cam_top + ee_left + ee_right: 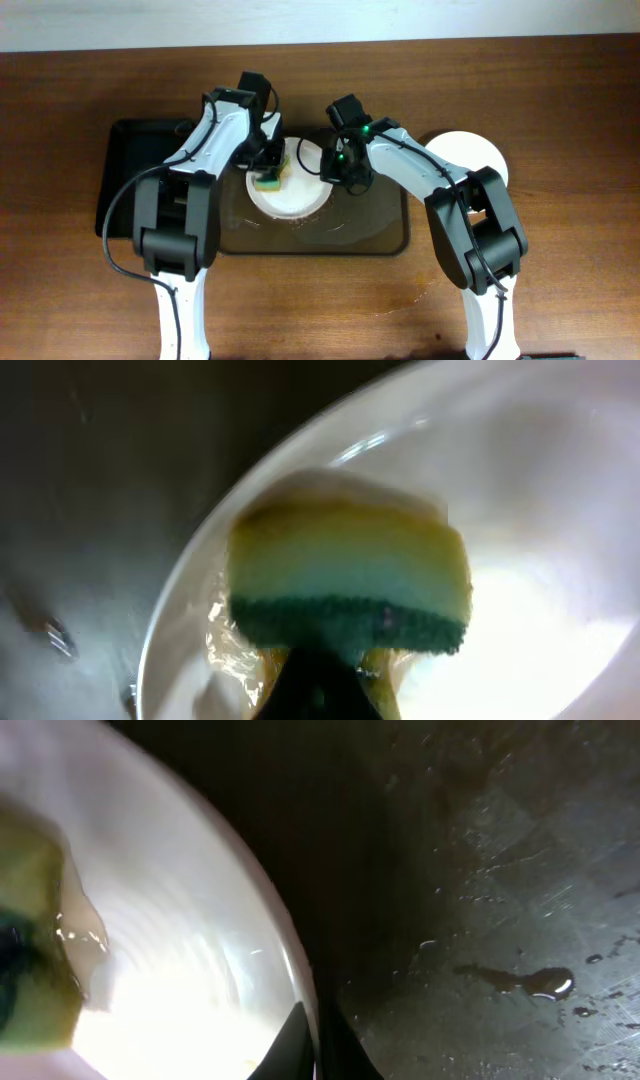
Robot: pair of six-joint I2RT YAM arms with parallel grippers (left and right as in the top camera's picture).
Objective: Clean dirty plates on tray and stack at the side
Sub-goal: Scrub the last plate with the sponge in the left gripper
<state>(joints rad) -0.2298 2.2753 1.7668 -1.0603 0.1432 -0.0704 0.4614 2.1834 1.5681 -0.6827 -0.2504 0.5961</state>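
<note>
Spanning the whole scene, the wooden counter (560,280) carries everything. The dark brown tray (385,238) lies at its middle, its surface wet, with droplets showing in the right wrist view. A smaller glossy black tray (130,170) sits just beside it on the left. Off the tray's far right corner, a set-aside plate (480,155) rests on the counter, partly hidden by the right arm.

The plate being scrubbed (300,200) lies on the left, far part of the tray. A yellow sponge (350,585) with a green scouring layer presses into its left side, with foamy liquid pooled around it.

The left gripper (268,165) comes in from the far left, its fingers (320,680) closed on the sponge. The right gripper (335,172) has its fingers (290,1040) narrow, one either side of the plate's right rim, apparently pinching it steady. Whether that rim is lifted off the tray cannot be told.

The main risk seems to be slip. The plate is wet and held only at one thin edge, so a hard sponge stroke could twist it out of the pinch or send it skating across the wet tray. Pressing near the unsupported left rim could also tip it. Carrying it to the right while soapy invites a drop.
</note>
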